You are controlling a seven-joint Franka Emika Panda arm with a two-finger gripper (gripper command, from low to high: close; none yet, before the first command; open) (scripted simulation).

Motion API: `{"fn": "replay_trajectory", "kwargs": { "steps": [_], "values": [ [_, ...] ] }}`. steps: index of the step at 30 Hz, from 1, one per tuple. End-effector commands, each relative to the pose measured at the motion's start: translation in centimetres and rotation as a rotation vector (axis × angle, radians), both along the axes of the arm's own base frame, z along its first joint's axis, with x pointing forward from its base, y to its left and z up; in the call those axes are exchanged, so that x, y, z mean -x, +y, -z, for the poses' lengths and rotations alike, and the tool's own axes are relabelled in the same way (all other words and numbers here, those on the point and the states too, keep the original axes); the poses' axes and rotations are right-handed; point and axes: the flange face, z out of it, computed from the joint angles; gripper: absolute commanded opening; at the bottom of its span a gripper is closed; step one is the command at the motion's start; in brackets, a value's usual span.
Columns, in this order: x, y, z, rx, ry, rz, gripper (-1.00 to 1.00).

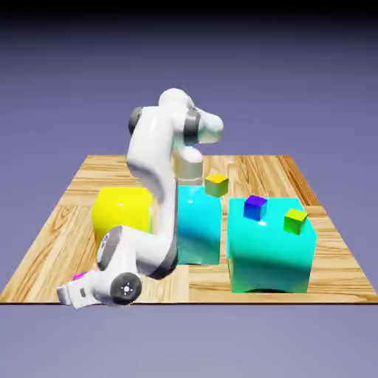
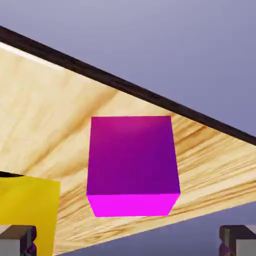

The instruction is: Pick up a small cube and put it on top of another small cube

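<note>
The small magenta cube (image 2: 132, 165) fills the middle of the hand view, resting on the wooden table close to its edge. My gripper (image 2: 128, 242) is open, its grey fingertips (image 2: 17, 240) standing wide on either side of the cube and apart from it. In the exterior view the hand (image 1: 71, 293) is low at the table's front left corner, and only a sliver of the magenta cube (image 1: 77, 277) shows beside it. The other small cube (image 1: 255, 207), blue with a violet top, sits on a big cyan block (image 1: 269, 255) at the exterior view's right.
A big yellow block (image 1: 122, 210) stands just behind the hand, with its corner (image 2: 27, 210) in the hand view. A second cyan block (image 1: 198, 221) carries a yellow-green cube (image 1: 216, 184). Another yellow-green cube (image 1: 295, 220) shares the right block. The table edge (image 1: 221, 301) runs close by.
</note>
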Motion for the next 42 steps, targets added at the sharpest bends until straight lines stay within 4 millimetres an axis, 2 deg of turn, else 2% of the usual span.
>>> {"fn": "replay_trajectory", "kwargs": {
  "steps": [1,4,5,6,10,18,22,26,33,35,42],
  "values": [
    [0.9,-0.7,1.2,0.001,0.000,0.000,0.00],
    [3.7,-2.4,4.3,0.000,-0.001,0.001,0.00],
    [3.7,-2.4,4.3,0.000,-0.001,0.001,-1.00],
    [3.7,-2.4,4.3,0.000,-0.001,0.001,-1.00],
    [0.0,0.3,-0.2,0.000,-0.005,0.008,-1.00],
    [-0.7,14.1,-8.1,0.000,-0.135,0.314,-1.00],
    [0.1,21.4,-12.4,-0.007,-0.142,0.444,-1.00],
    [1.8,28.6,-17.0,-0.012,-0.115,0.549,-1.00],
    [7.0,40.5,-25.8,-0.001,-0.004,0.660,-1.00],
    [7.2,40.8,-26.0,0.000,-0.001,0.661,-1.00],
    [11.2,41.1,-21.9,0.000,-0.001,0.662,-1.00]
  ]
}}
